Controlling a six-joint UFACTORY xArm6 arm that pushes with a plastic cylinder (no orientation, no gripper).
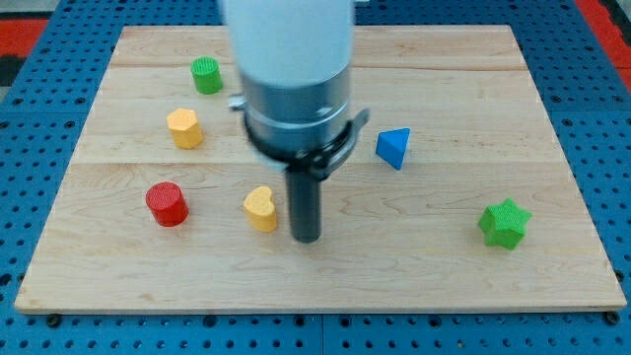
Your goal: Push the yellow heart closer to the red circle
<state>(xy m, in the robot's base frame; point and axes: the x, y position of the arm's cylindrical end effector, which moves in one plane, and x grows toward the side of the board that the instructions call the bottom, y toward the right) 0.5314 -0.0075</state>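
The yellow heart (pixel 260 208) lies on the wooden board (pixel 424 266) a little left of centre, low in the view. The red circle (pixel 167 204) stands to its left, about a block and a half's gap away. My tip (pixel 308 238) rests on the board just right of the yellow heart, close to it with a thin gap showing. The rod rises from there into the arm's grey and white body (pixel 291 79), which hides the board's upper middle.
A yellow hexagon block (pixel 184 128) sits above the red circle. A green circle (pixel 206 75) is at the upper left. A blue triangle (pixel 393 148) is right of the arm. A green star (pixel 505 223) is at the lower right.
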